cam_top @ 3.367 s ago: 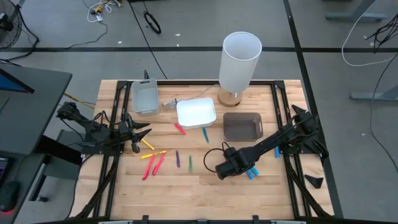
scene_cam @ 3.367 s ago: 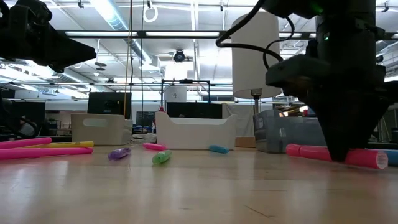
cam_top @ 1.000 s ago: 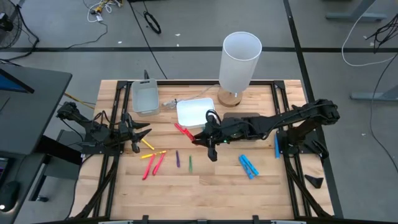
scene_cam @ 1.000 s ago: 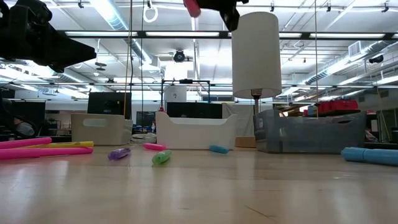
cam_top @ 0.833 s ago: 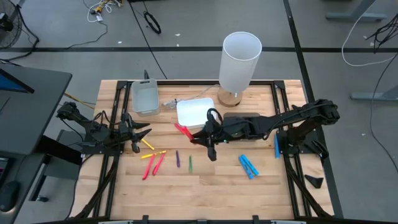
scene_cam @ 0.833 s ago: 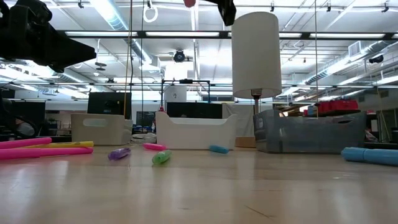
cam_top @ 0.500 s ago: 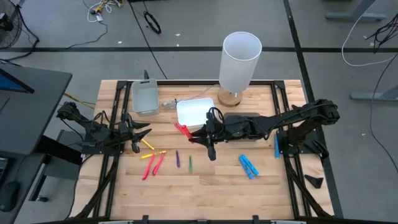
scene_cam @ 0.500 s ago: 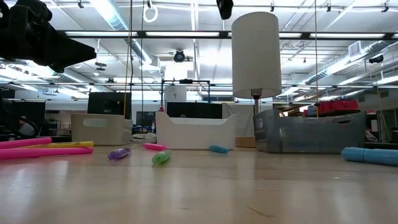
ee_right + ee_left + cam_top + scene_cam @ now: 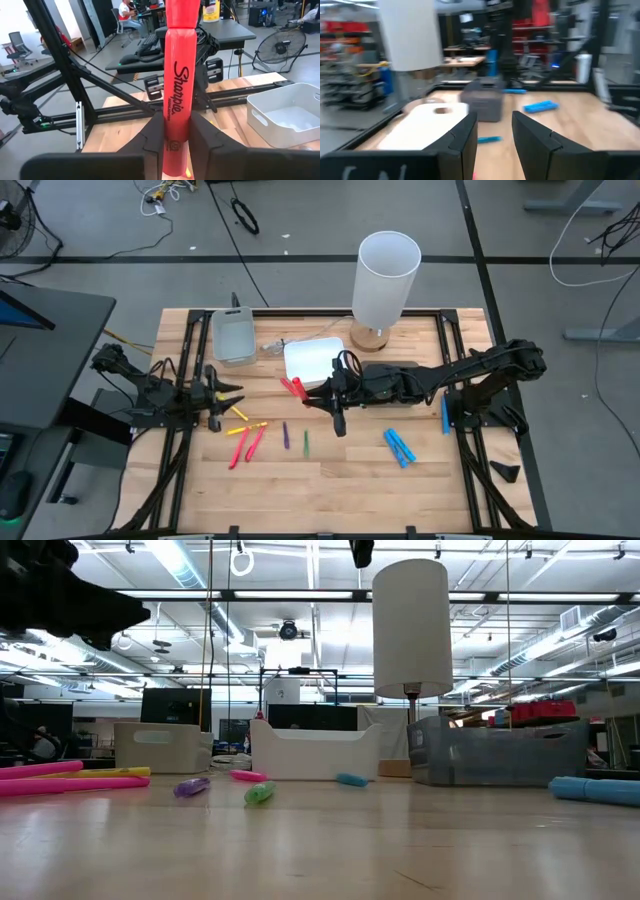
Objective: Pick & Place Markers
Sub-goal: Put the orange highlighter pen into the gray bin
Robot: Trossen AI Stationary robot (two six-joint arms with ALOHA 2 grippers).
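High view: your right gripper (image 9: pixel 322 400) hung over the middle of the desk (image 9: pixel 330 480), its fingers (image 9: pixel 155 131) pinched on a red marker (image 9: pixel 175 100) that stood out ahead of them toward the white tray (image 9: pixel 315 362). That tray lay just beyond the gripper, with the dark tray (image 9: pixel 495 750) behind the arm and the lamp (image 9: pixel 385 275) past both. Near the gripper, toward the desk's front, you had purple (image 9: pixel 285 435) and green (image 9: pixel 306 442) markers; two blue markers (image 9: pixel 399 447) lay on its other side. Your left gripper (image 9: pixel 222 397) was moving at the left edge, fingers (image 9: pixel 462 145) slightly parted and empty, with yellow (image 9: pixel 238 411) and pink (image 9: pixel 254 443) markers just ahead of it and the grey tray (image 9: pixel 233 335) beyond.
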